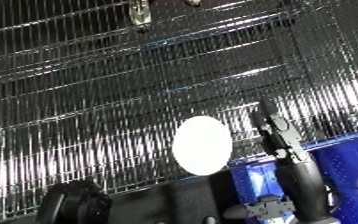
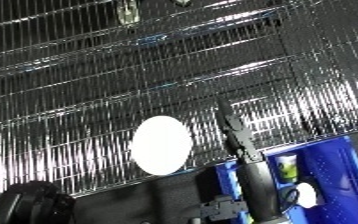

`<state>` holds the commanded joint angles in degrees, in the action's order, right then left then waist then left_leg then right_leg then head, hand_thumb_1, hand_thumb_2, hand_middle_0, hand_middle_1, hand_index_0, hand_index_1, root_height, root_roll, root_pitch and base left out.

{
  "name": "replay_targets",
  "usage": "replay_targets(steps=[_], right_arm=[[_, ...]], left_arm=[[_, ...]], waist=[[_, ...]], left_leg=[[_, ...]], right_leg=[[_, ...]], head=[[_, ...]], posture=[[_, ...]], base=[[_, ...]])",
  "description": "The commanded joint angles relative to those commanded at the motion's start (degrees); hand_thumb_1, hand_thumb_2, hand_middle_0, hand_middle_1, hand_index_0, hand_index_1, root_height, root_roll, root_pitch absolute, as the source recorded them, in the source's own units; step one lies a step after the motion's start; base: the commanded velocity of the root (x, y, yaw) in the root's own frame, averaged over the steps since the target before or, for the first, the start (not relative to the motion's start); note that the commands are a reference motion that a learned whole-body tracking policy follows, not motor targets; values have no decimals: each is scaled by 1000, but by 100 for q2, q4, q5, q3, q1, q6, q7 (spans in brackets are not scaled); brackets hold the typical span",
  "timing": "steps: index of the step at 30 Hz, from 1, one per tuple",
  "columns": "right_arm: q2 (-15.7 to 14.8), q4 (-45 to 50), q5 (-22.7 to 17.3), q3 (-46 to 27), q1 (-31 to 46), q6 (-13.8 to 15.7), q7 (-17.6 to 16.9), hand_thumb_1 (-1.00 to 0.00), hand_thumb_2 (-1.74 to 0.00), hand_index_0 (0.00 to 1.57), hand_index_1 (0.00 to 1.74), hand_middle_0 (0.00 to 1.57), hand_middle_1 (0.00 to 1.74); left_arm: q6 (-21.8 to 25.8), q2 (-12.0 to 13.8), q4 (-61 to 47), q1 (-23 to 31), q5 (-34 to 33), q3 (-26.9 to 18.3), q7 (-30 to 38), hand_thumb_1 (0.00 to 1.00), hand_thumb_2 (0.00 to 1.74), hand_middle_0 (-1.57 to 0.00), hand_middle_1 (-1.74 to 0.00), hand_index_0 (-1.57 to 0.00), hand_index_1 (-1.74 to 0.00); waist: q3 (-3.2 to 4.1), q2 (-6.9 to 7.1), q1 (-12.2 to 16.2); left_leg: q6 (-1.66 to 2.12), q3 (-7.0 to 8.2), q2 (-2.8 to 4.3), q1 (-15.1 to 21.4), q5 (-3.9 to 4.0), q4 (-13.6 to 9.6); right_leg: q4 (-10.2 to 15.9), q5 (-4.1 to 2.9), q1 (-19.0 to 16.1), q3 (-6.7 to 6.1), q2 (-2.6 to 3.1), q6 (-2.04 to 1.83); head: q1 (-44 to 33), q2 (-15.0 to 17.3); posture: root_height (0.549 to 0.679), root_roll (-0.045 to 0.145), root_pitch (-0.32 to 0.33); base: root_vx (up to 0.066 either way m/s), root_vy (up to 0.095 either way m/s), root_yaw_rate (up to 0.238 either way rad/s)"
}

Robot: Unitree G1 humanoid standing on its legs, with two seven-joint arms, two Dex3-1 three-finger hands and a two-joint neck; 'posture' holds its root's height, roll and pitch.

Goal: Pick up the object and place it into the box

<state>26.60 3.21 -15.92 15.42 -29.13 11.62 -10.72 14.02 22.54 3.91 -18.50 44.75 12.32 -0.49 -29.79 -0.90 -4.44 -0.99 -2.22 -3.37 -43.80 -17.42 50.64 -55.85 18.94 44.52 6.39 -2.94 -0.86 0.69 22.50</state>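
Left of and below the white object (image 1: 202, 145): a dark rounded mass (image 1: 73, 202), probably the left hand. Cannot tell its state.

The white object is a flat, pale oval lying on the wire shelf (image 1: 113, 75), not in the bin and not held.

Just right of the object is the right hand (image 1: 302, 175). Its fingers (image 2: 233, 132) are straight and extended up the shelf, beside the object with a sliver of wire showing between. Nothing is held.

Right of and below the object is the blue bin (image 1: 353, 160), already holding a yellow-green item (image 2: 288, 167) and a white item (image 2: 304, 195).

Risks, as I judge them:
- The object looks smooth and low, so fingers closing from one side may push it left across the wires instead of catching it.
- The fingertips could snag in the grid gaps.
- The near wall of the bin stands close to the forearm, so a swing right could clip it.

Surface: shiny metal grid with heavy glare streaks, tilted in view. Two pale, shoe-like tips show far above the object. The room beyond does not show.
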Motion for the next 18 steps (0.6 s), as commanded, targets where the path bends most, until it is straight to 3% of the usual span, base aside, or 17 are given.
replay_targets(steps=[7, 18], right_arm=[[7, -141, 26, -17, -231, -17, -34, 0, 0, 0, 0, 0, 0], [-4, -588, -11, 100, -835, -35, -16, 0, 0, 0, 0, 0, 0]], left_arm=[[-27, -1, 17, -120, -22, -15, -3, 1000, 1740, -1570, -1740, -1570, -1740], [-34, 21, 128, -355, 16, 33, -55, 1000, 1740, -1570, -1740, -1570, -1740]], waist=[[0, -7, -54], [0, -76, -179]], left_leg=[[-7, -7, -7, -121, -44, 74], [-9, -31, -37, -318, -14, 101]], right_leg=[[-59, -4, 132, 21, -32, -13], [-124, -46, 356, 70, -76, -27]], head=[[99, -135], [411, -293]], posture=[[605, 36, 210], [601, 33, 229]], base=[[-34, 3, 38], [-38, 3, 42]])
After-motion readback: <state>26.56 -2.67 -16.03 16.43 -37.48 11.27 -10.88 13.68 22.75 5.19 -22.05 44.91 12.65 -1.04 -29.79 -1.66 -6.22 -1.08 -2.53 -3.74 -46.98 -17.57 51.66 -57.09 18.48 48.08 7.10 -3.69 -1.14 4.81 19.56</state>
